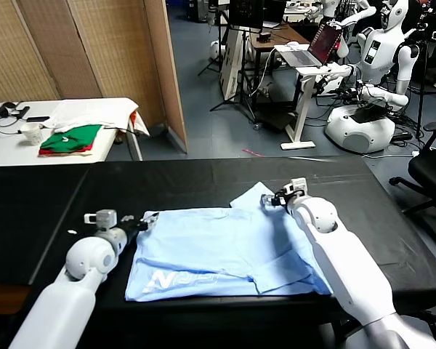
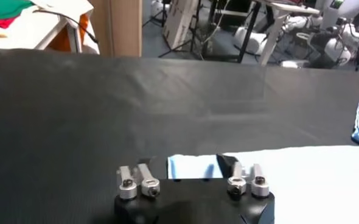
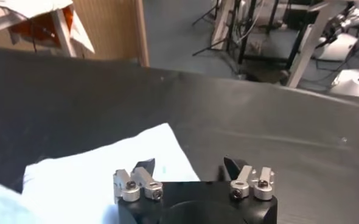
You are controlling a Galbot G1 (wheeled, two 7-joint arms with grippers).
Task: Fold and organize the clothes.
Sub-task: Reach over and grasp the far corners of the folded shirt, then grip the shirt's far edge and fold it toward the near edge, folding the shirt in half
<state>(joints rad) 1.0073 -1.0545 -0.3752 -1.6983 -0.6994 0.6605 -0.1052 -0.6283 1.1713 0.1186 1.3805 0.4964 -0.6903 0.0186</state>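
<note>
T-shirt (image 1: 218,251), pale blue, is lying spread on the black worktop (image 1: 51,211), partly folded, white lettering showing near the front left corner. Left gripper (image 1: 139,225) sits right at the shirt's far left corner, and its wrist view shows fingers (image 2: 223,163) apart with the cloth edge between them. Right gripper (image 1: 276,198) is at the far right sleeve, fingers (image 3: 144,166) also apart, one resting over the fabric. Green-and-red folded clothes (image 1: 71,139) sit on a white table way off to the left.

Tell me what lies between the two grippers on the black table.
In the head view, only the pale sky-blue T-shirt spans between the left gripper and the right gripper.
</note>
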